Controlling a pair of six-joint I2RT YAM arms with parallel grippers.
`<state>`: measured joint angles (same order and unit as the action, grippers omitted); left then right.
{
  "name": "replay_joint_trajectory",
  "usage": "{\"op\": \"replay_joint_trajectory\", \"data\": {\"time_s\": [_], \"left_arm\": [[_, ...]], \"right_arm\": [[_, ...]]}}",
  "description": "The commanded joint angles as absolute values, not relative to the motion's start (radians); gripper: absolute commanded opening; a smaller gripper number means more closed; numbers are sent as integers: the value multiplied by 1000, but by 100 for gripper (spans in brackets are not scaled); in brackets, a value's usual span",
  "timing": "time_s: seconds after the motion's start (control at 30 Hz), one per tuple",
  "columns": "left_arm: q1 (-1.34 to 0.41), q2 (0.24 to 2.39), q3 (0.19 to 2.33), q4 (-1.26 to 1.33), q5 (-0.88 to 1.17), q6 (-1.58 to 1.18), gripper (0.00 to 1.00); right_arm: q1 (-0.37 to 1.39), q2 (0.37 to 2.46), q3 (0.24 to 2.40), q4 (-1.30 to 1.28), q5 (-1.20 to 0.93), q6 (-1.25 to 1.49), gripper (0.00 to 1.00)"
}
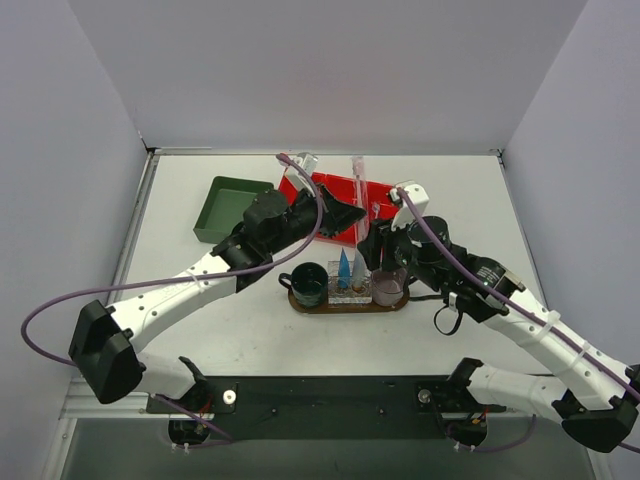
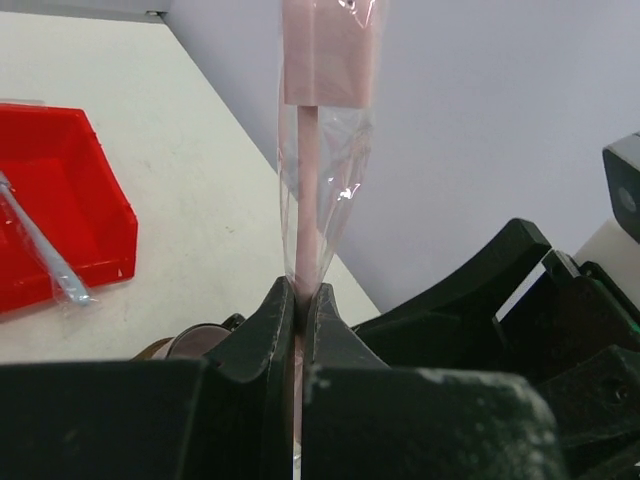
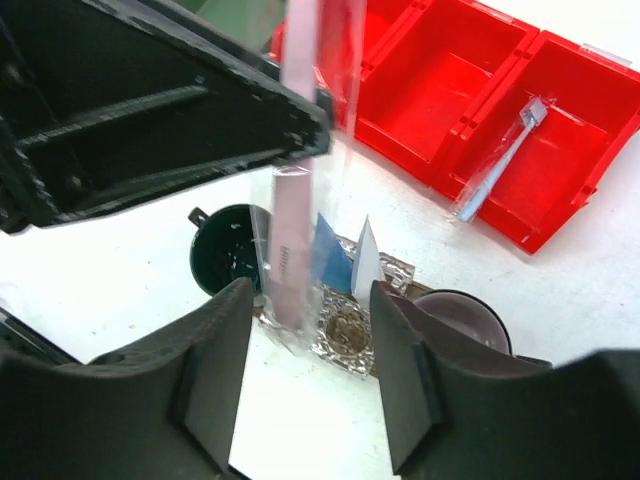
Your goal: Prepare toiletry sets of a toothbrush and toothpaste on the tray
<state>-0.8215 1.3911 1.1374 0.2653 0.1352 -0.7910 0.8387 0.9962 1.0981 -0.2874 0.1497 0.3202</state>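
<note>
My left gripper [image 2: 303, 295] is shut on a pale pink toothbrush [image 2: 308, 150] in a clear wrapper, which stands upright above its jaws. In the top view the left gripper [image 1: 345, 212] holds the toothbrush [image 1: 357, 175] over the red bin, just behind the tray [image 1: 300, 303]. My right gripper [image 3: 310, 320] is open, and the toothbrush's lower end [image 3: 293, 230] hangs between its fingers without touching them. On the tray stand a dark green mug [image 3: 230, 255], a blue tube [image 3: 330, 255], a white tube [image 3: 365, 260] and a pink mug [image 3: 460, 315].
The red three-compartment bin [image 1: 385, 205] lies behind the tray, with a blue wrapped toothbrush [image 3: 500, 165] in one compartment. A green square box [image 1: 230, 205] sits at the back left. Both arms crowd together over the tray and bin.
</note>
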Motion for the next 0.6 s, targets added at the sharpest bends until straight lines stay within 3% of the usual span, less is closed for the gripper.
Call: {"op": "replay_joint_trajectory", "data": {"time_s": [0.0, 0.1, 0.2, 0.33, 0.57], "left_arm": [[-807, 1273, 1123, 223, 176, -579, 0], [-804, 1207, 1101, 114, 242, -381, 0], [-802, 1137, 1033, 64, 354, -201, 0], [-796, 1083, 982, 22, 663, -75, 0], [-802, 1078, 953, -42, 784, -41, 0]], "right_arm": [[842, 956, 1175, -363, 140, 351, 55], [838, 954, 1256, -449, 111, 356, 64], [802, 965, 1337, -528, 32, 374, 67], [663, 983, 1436, -590, -248, 403, 68], [643, 1011, 1479, -621, -429, 385, 64]]}}
